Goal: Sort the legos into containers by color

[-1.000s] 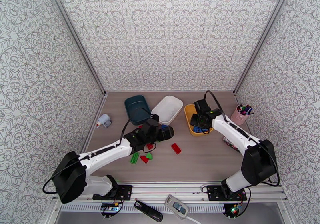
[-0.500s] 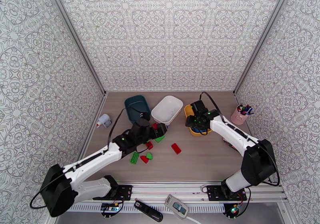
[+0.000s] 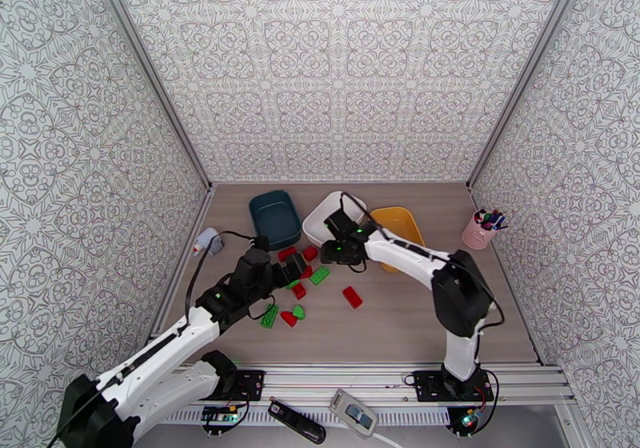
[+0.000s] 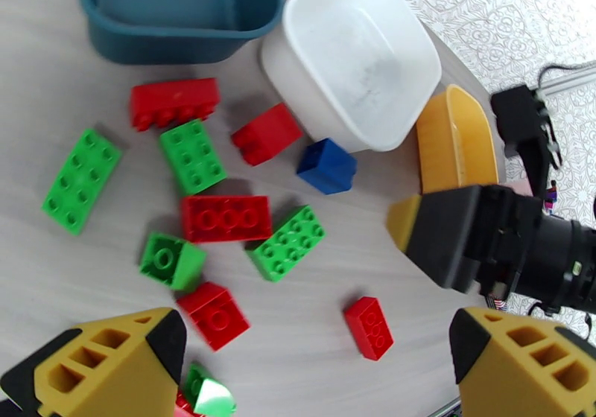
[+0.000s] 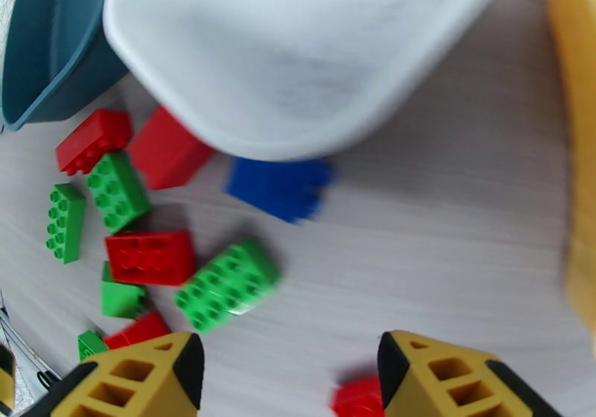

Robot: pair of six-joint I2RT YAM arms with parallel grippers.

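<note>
**Legos (image 4: pixel 227 218) loose on the worktop (image 4: pixel 417 314)**

Red and green bricks are scattered in a cluster in front of the dark teal tub (image 4: pixel 171 46) and the white tub (image 4: pixel 357 61). One blue brick (image 4: pixel 326 165) is seen just beside the white tub's wall. The yellow tub (image 4: pixel 454 139) is placed at the white one's right. The left hand (image 4: pixel 316 366) is spread wide above the cluster, with nothing gripped. The right hand (image 5: pixel 290 370) is parted near the blue brick and is likewise empty.
</note>
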